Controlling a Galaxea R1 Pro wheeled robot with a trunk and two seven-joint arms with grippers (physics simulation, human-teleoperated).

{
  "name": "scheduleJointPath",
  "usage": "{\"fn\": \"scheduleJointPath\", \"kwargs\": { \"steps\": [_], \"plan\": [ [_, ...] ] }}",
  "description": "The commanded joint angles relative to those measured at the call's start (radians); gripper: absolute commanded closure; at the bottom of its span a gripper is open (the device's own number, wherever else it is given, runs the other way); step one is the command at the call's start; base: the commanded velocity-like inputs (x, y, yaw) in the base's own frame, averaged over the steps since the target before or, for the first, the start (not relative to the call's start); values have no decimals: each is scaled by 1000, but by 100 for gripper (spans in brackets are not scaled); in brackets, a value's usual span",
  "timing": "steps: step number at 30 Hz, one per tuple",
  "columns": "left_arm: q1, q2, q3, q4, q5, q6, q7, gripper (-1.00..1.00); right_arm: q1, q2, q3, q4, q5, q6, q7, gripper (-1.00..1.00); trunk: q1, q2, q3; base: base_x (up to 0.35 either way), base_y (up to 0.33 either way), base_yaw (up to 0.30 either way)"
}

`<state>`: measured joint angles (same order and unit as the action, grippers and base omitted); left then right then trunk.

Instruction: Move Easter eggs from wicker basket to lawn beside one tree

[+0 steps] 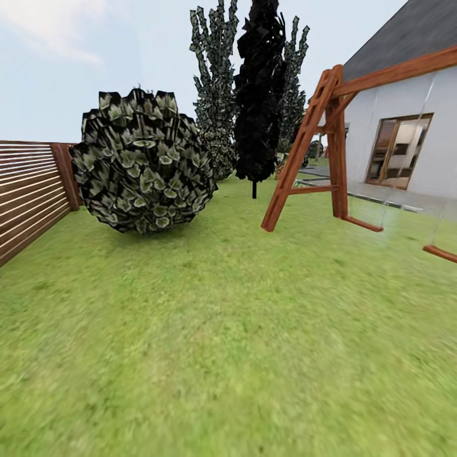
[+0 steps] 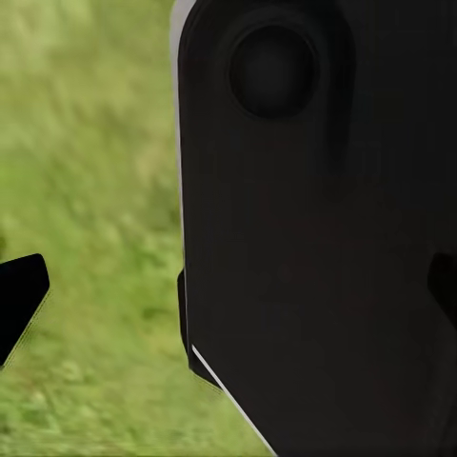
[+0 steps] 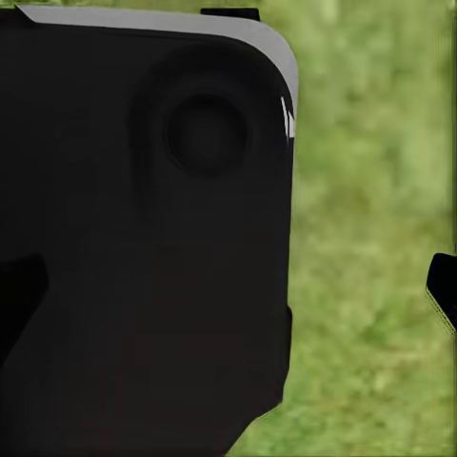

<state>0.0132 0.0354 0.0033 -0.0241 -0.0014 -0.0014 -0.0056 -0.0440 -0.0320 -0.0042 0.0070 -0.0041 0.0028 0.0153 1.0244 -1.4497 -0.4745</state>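
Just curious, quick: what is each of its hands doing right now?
Left gripper: cannot be told; a dark body blocks the view.
Right gripper: cannot be told, same reason.

Lawn (image 1: 228,330) in front. Fence (image 1: 32,190) on the left, bush (image 1: 143,165) just right of it. Narrow trees (image 1: 257,95) behind the bush. Swing frame (image 1: 336,139) right, house (image 1: 406,114) behind it.

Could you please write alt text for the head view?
A green lawn with a round leafy bush at left beside a slatted wooden fence, dark narrow trees behind, and a wooden swing frame before a white house at right.
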Motion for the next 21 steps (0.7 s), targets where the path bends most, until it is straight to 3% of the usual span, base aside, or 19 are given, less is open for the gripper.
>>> {"fn": "scheduleJointPath", "kwargs": {
  "steps": [1, 21],
  "plan": [
    [1, 0, 0, -2, 0, 0, -1, -100, -1, 0, 0, 1, 0, 0, 2, -100, 1, 0, -1, 346, 0, 0],
    [1, 0, 0, -2, 0, 0, -1, -100, -1, 0, 0, 1, 1, 1, 2, -100, 1, 0, -1, 346, 0, 0]
  ]
}}
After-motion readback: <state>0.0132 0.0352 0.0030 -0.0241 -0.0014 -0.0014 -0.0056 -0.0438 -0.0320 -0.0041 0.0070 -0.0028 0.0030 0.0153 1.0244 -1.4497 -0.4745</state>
